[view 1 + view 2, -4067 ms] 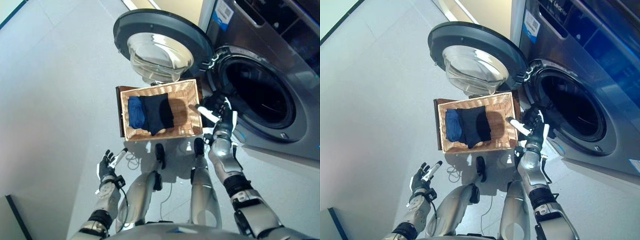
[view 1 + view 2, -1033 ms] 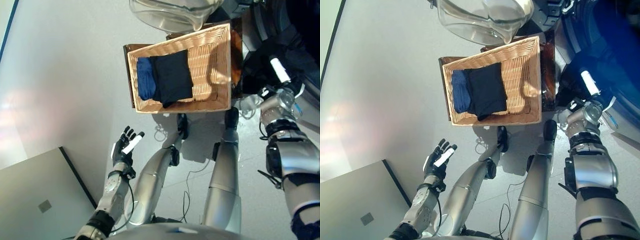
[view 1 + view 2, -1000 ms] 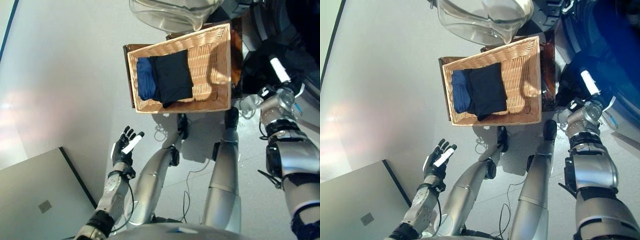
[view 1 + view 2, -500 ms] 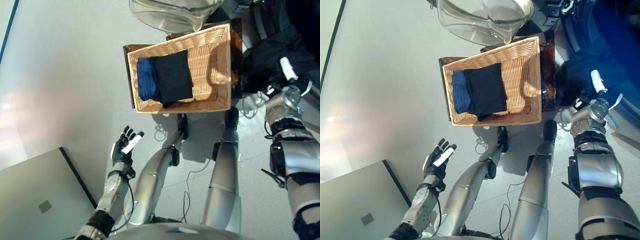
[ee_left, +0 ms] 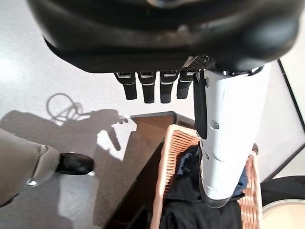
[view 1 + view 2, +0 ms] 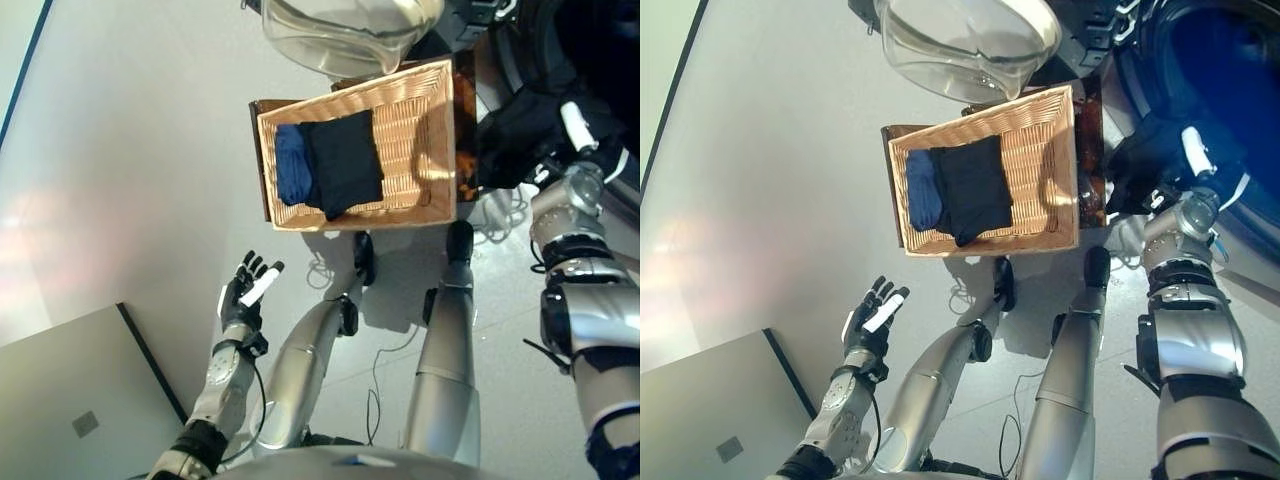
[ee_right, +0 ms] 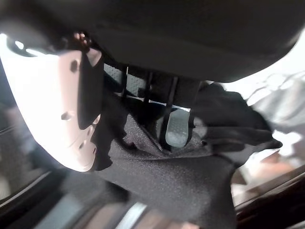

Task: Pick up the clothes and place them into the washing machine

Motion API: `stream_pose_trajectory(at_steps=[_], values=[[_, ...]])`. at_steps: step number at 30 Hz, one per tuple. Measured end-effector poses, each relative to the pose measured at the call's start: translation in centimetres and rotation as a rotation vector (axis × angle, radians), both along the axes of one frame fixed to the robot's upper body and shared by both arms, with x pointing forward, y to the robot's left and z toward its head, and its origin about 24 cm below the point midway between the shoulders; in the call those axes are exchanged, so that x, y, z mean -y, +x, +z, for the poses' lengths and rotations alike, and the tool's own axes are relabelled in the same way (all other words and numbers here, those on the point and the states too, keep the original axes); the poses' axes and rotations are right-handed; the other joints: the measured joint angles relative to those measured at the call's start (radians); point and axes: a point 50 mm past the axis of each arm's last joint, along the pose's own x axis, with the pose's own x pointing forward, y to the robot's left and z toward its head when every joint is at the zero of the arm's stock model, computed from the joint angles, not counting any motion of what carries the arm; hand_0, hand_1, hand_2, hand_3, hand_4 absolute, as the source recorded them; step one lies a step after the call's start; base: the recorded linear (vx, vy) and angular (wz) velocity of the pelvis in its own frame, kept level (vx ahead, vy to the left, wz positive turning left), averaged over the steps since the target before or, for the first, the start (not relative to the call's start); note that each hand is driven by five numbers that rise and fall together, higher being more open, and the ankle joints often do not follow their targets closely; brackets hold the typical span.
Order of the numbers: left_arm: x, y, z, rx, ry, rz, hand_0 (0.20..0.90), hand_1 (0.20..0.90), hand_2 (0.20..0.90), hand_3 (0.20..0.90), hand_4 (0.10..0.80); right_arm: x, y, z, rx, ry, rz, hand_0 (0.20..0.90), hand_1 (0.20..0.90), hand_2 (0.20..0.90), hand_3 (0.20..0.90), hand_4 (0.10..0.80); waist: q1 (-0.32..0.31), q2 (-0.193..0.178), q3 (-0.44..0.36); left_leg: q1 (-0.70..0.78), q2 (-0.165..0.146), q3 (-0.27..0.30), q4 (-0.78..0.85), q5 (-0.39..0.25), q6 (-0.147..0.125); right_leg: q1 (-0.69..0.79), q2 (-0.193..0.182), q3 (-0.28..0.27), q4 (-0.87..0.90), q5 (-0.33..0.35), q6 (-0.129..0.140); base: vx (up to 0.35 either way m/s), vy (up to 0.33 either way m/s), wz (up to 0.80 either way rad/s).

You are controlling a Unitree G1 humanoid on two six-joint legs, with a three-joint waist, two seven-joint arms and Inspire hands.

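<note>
Right hand [image 6: 1188, 175]: fingers curled round a black garment [image 6: 1145, 160], at the washing machine [image 6: 600, 40] opening. Left hand [image 6: 243, 295]: fingers straight, empty, over floor. Wicker basket [image 6: 425, 150]: one black, one blue garment (folded, side by side).

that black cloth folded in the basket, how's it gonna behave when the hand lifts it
The black garment lies flat and folded in the wicker basket, so it is probably soft and will unfold and droop when lifted. It overlaps the blue garment, which might drag along. The dark cloth bunched in the right hand suggests the same limpness.
</note>
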Motion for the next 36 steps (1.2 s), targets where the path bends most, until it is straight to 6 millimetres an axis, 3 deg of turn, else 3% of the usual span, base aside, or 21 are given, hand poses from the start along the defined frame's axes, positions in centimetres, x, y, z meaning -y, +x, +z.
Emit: stream_pose_trajectory(at_steps=[7,14,17,22,28,36], values=[[-0.2,-0.1,-0.3,-0.012,0.002,-0.003,0.9,0.9,0.9,0.9,0.8,-0.3,-0.4,1.2,0.099,-0.053,0.063,0.2,0.2,0.2,0.2,0.3,-0.029,0.001,-0.001,0.071,0.0,0.013,-0.039,-0.003,0.005,0.069,0.001,0.009,-0.044,0.007,0.011,0.037,0.014,-0.12],[-1.1,-0.5,-1.2,-0.055,0.015,0.031,0.9,0.9,0.9,0.9,0.8,2.3,-1.9,3.3,0.17,-0.054,-0.001,0.2,0.2,0.2,0.2,0.3,-0.036,0.002,-0.001,0.161,-0.001,0.014,-0.088,-0.007,0.011,0.158,-0.001,0.007,-0.094,0.019,0.013,0.048,0.003,-0.1],[-1.2,-0.5,-1.3,-0.06,0.019,0.031,0.9,0.9,0.9,0.9,0.8,3.6,-2.7,5.5,0.229,-0.072,-0.041,0.2,0.2,0.2,0.2,0.3,-0.038,0.003,-0.003,0.173,-0.004,0.014,-0.102,-0.004,0.015,0.169,-0.004,0.005,-0.104,0.02,0.016,0.027,-0.004,0.01],[-1.3,-0.7,-1.7,-0.077,0.026,0.031,0.9,0.9,0.9,0.9,0.8,5.0,-3.0,5.1,0.223,0.055,-0.122,0.2,0.2,0.2,0.2,0.3,-0.026,0.012,-0.009,0.204,-0.004,0.011,-0.117,-0.006,0.012,0.199,-0.006,-0.001,-0.111,0.013,0.018,0.026,-0.005,0.01],[-1.3,-0.9,-1.9,-0.089,0.026,0.029,0.9,0.9,0.9,0.9,0.8,5.8,-3.3,6.1,0.307,0.248,-0.2,0.2,0.2,0.2,0.2,0.3,-0.02,0.032,-0.024,0.206,-0.019,0.01,-0.139,0.001,0.017,0.198,-0.02,0.0,-0.125,0.017,0.025,0.022,-0.006,0.02],[-1.3,-1.0,-2.0,-0.1,0.028,0.023,0.9,0.9,0.9,0.9,0.8,6.7,-3.9,6.9,0.321,0.316,-0.278,0.2,0.2,0.2,0.2,0.3,-0.004,0.068,-0.051,0.204,-0.026,0.01,-0.15,0.005,0.023,0.198,-0.027,0.001,-0.138,0.021,0.038,0.008,-0.004,0.0]])
